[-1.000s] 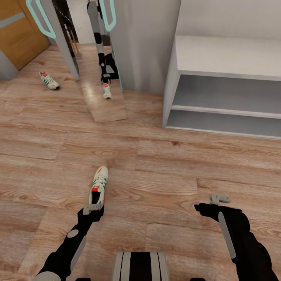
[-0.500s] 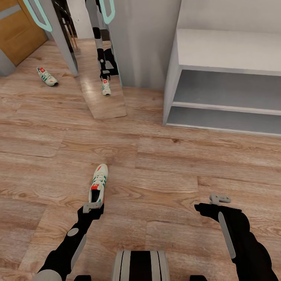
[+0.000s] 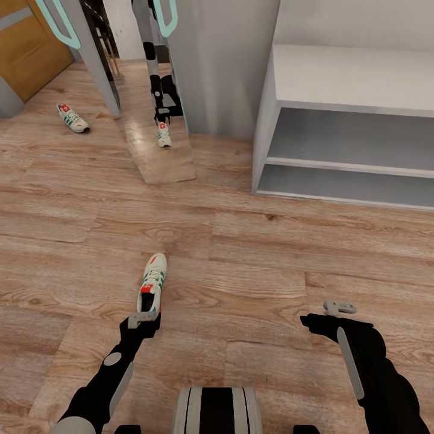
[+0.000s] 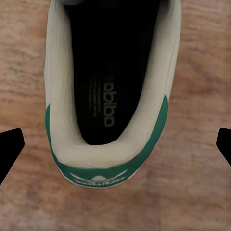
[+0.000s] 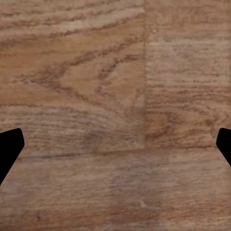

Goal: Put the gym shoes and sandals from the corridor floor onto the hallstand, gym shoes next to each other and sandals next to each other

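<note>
One cream-white gym shoe (image 3: 152, 283) with green stripes lies on the corridor floor (image 3: 253, 271), toe pointing away from me. My left gripper (image 3: 143, 317) hovers over its heel, open; in the left wrist view the heel opening (image 4: 108, 91) lies between the wide-apart fingertips (image 4: 9, 149). The second gym shoe (image 3: 72, 117) lies far off at the back left. My right gripper (image 3: 339, 307) is open over bare planks (image 5: 115, 96). The pale grey hallstand (image 3: 355, 78) stands at the back right with its low shelves bare. The sandals are out of view.
A tall turquoise-framed mirror (image 3: 158, 72) leans at the back centre and reflects the robot and a shoe. A wooden door (image 3: 27, 48) is at the back left. A grey wall panel (image 3: 223, 66) stands between the mirror and the hallstand.
The whole view shifted slightly a second ago, so the camera moved. Over the last half second nothing has moved; both grippers hold their places.
</note>
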You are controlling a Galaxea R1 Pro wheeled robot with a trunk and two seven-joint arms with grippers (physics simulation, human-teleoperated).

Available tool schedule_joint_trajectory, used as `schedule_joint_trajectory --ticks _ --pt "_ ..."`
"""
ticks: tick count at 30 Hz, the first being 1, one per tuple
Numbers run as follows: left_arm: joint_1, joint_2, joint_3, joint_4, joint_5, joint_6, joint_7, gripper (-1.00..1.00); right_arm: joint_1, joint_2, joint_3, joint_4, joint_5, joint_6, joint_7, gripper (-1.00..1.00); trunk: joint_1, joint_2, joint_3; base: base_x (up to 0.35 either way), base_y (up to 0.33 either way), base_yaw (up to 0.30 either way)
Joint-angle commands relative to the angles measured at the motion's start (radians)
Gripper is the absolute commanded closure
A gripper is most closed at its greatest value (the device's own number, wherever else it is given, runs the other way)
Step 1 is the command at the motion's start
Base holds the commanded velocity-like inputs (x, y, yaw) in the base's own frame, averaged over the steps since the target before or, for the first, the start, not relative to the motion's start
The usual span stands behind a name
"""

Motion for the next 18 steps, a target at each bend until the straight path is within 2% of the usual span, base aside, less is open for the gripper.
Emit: schedule_joint_trajectory --ticks 1,18 --pt "0.0 0.0 0.0 0.0 0.0 0.0 0.0 -1.0 0.0 0.0 0.0 0.0 0.0 0.0 0.0 -1.0 0.0 0.0 0.0 0.0 0.0 0.0" --pt "0.001 0.0 0.002 -0.001 0.0 0.0 0.003 -1.0 0.0 0.0 -0.001 0.0 0.0 0.0 0.0 -1.0 0.0 0.0 0.0 0.01 0.0 0.0"
